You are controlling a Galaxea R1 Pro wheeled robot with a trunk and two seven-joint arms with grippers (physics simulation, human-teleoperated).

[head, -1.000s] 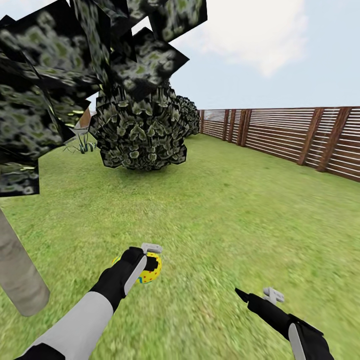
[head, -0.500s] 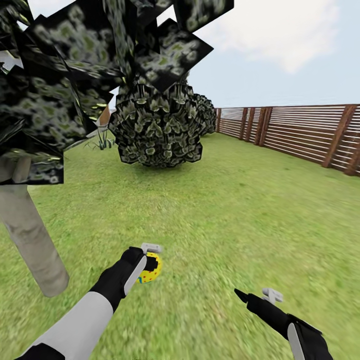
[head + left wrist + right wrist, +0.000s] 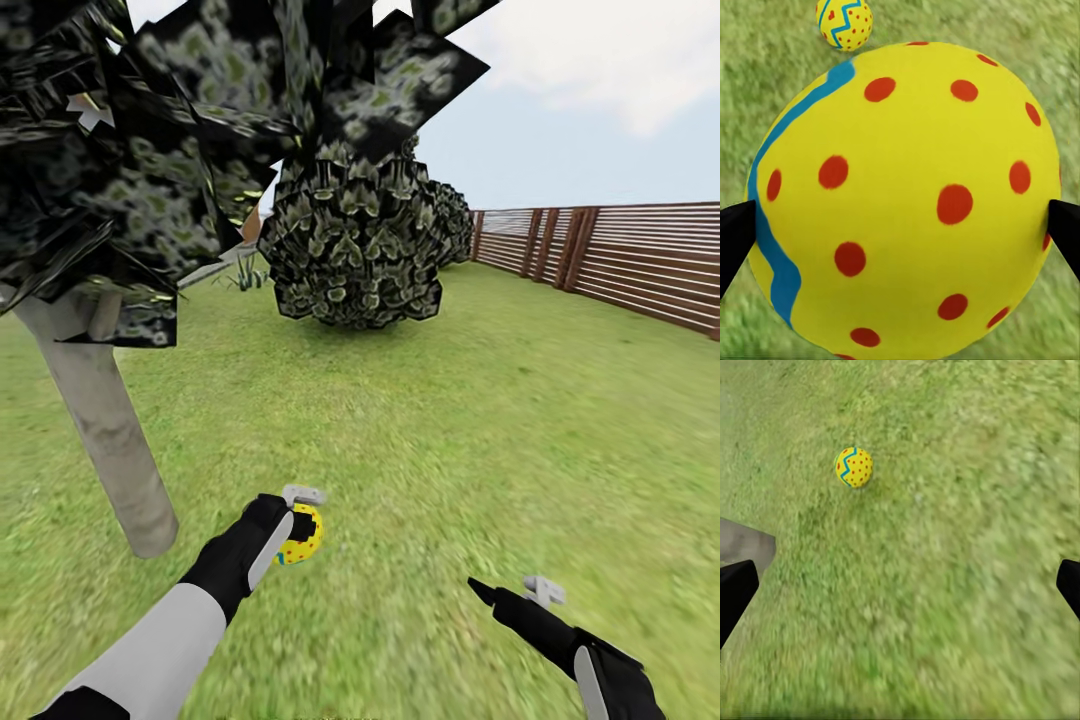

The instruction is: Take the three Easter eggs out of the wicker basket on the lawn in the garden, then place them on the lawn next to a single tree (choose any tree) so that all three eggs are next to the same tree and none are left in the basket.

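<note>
Left pincer (image 3: 303,522) clamps a dotted egg (image 3: 907,202) — right pincer (image 3: 900,585) gapes wide.

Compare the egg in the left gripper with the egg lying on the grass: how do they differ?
The held egg sits clamped between the left gripper's fingers, off the ground; the loose egg lies free on the lawn. The held egg's visible face is mostly red dots with one blue band at its edge; the loose egg shows a blue zigzag across its face. Both are yellow with red dots and blue lines.

No readable txt, labels or nos. anywhere in these views.
</note>
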